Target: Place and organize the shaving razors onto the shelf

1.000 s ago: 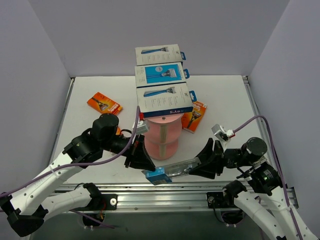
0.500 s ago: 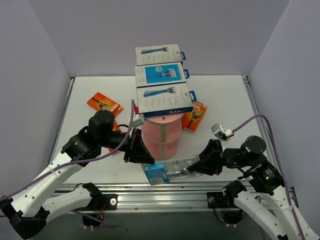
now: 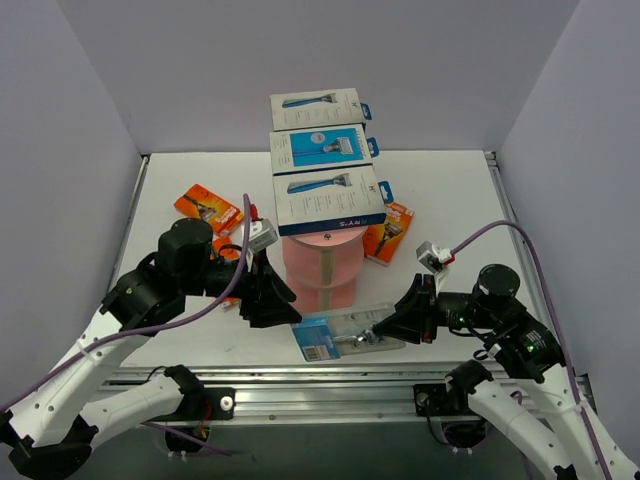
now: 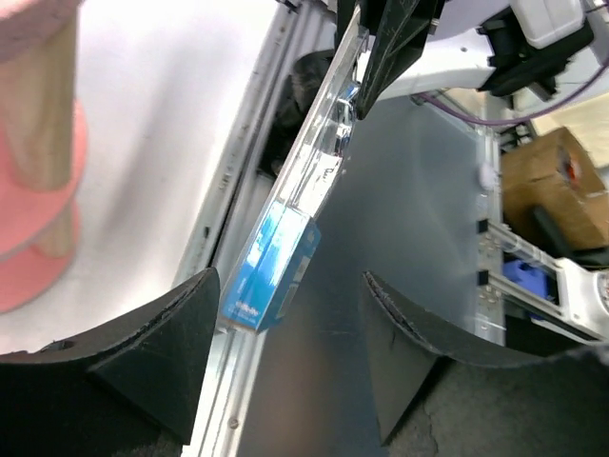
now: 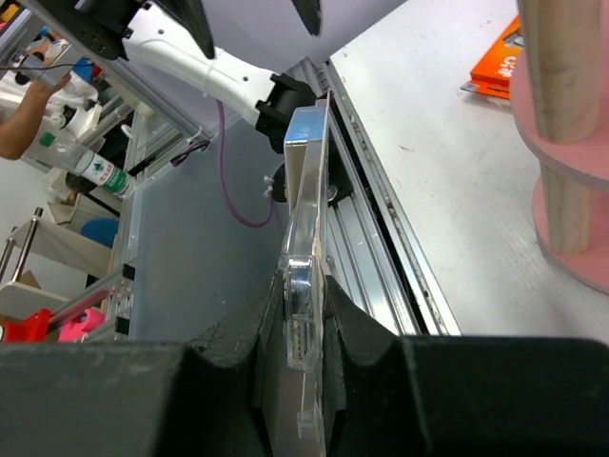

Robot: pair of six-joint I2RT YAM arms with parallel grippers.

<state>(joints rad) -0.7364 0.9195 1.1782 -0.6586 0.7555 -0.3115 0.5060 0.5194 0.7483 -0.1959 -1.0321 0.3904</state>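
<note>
The right gripper [image 3: 388, 326] is clamped on one end of a clear razor pack [image 3: 340, 338]. The pack's blue end sits just beside the left gripper [image 3: 283, 308], whose jaws stand wide. Beyond both, the pink shelf [image 3: 322, 268] carries three white-and-blue boxes [image 3: 329, 199] on its top tier. Orange packs [image 3: 208, 206] lie on the bench [image 3: 440, 190].

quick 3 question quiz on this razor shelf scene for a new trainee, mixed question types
1. True or false: the right tool is shut on the clear blister pack.
2. How many white-and-blue boxes lie on top of the shelf?
3. The left tool is: A) open, not gripping the pack; B) shut on the pack; C) holding an orange card.
Key: 1 true; 2 three; 3 A.
</note>
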